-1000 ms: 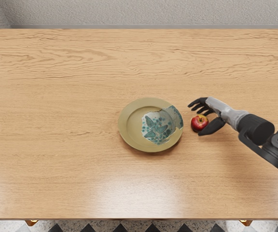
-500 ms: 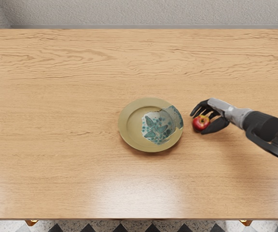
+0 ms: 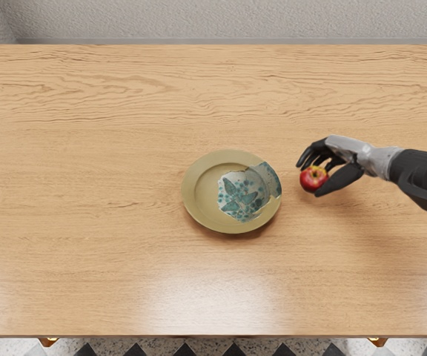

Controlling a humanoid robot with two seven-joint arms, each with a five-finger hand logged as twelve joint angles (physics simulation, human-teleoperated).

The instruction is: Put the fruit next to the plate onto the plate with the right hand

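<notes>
A small red apple [image 3: 313, 178] is just right of the olive-yellow plate [image 3: 199, 194], which has a teal leaf pattern in its bowl. My right hand [image 3: 325, 169] reaches in from the right edge, its dark fingers [image 3: 311, 153] curled over the apple's top and its thumb under the right side, shut on the fruit. The apple seems lifted slightly off the table, a short gap away from the plate's right rim. The left arm does not show.
The wooden table [image 3: 87, 111] spreads wide on every side of the plate. Its far edge meets a grey wall at the top, and the front edge runs along the bottom of the view.
The fingers closed around the apple, and hand and apple rose and shifted slightly right and up in the picture. The forearm swung flatter toward the right edge. The plate stayed put.
</notes>
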